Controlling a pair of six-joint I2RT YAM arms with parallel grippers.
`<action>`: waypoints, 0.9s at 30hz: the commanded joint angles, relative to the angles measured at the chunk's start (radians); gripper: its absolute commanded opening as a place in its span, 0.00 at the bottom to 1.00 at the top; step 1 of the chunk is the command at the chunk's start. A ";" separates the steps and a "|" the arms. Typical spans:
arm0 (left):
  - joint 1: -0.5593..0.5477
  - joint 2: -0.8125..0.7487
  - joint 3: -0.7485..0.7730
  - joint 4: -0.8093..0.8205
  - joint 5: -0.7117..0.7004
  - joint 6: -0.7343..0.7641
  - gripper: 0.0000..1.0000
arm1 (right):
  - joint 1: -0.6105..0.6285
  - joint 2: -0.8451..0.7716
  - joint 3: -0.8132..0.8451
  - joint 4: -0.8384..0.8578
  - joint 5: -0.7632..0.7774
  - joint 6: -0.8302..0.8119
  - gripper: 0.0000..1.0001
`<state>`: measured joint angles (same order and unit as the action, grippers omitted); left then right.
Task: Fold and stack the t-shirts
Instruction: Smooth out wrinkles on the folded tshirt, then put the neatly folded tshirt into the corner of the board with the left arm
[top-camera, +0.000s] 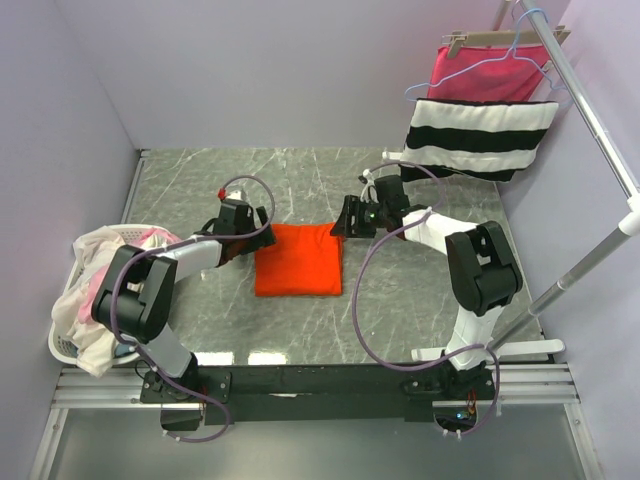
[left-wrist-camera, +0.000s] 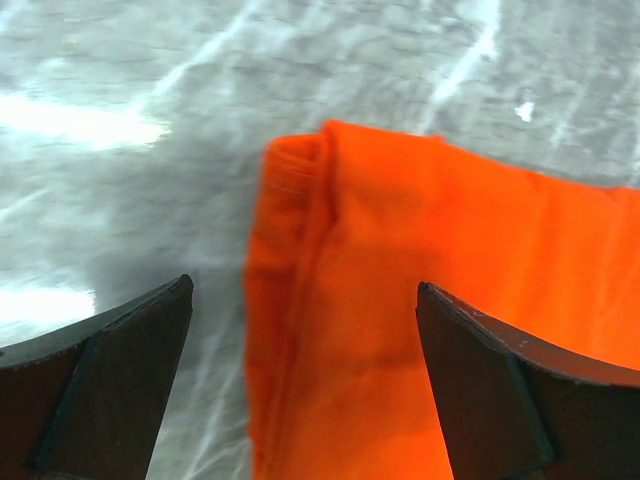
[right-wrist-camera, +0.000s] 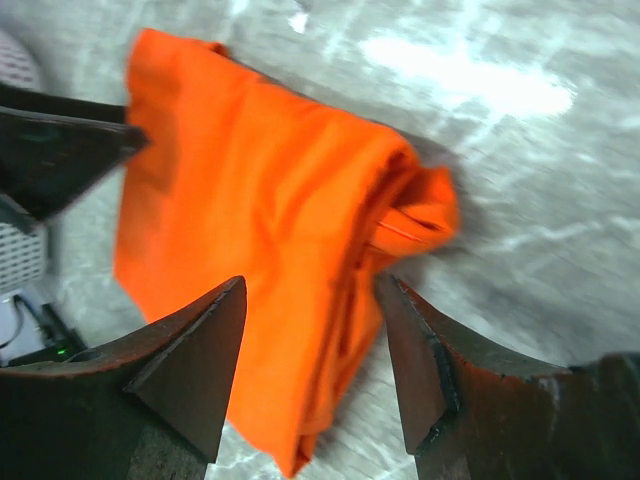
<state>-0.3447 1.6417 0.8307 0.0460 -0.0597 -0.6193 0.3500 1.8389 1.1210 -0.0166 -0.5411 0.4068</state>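
The orange-red t-shirt (top-camera: 298, 262) lies folded into a small rectangle on the grey marble table. My left gripper (top-camera: 262, 230) is at its far left corner. In the left wrist view it (left-wrist-camera: 305, 288) is open just above the shirt's left folded edge (left-wrist-camera: 300, 330), one finger over the table and one over the cloth. My right gripper (top-camera: 337, 226) is at the far right corner. In the right wrist view it (right-wrist-camera: 312, 284) is open with the shirt's thick layered edge (right-wrist-camera: 330, 300) between its fingers. Cream-white and pale pink shirts (top-camera: 95, 275) are heaped in a basket at the left.
The white laundry basket (top-camera: 62, 345) stands at the table's left edge. A clothes rail (top-camera: 590, 110) at the far right holds hangers with a pink cloth (top-camera: 485, 72) and a black and white striped cloth (top-camera: 480, 135). Walls close in the left and back sides.
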 joint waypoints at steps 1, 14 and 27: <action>0.012 -0.060 -0.010 -0.043 -0.025 0.018 0.99 | -0.006 -0.043 -0.013 -0.059 0.081 -0.048 0.65; 0.010 0.004 -0.148 0.158 0.294 -0.028 0.99 | -0.006 0.040 -0.007 -0.039 0.006 -0.025 0.65; -0.014 0.190 -0.142 0.353 0.514 -0.105 0.55 | -0.006 0.105 0.011 -0.028 -0.034 -0.005 0.64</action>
<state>-0.3412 1.7329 0.7113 0.4282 0.3580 -0.6819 0.3489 1.9213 1.1091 -0.0494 -0.5705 0.4072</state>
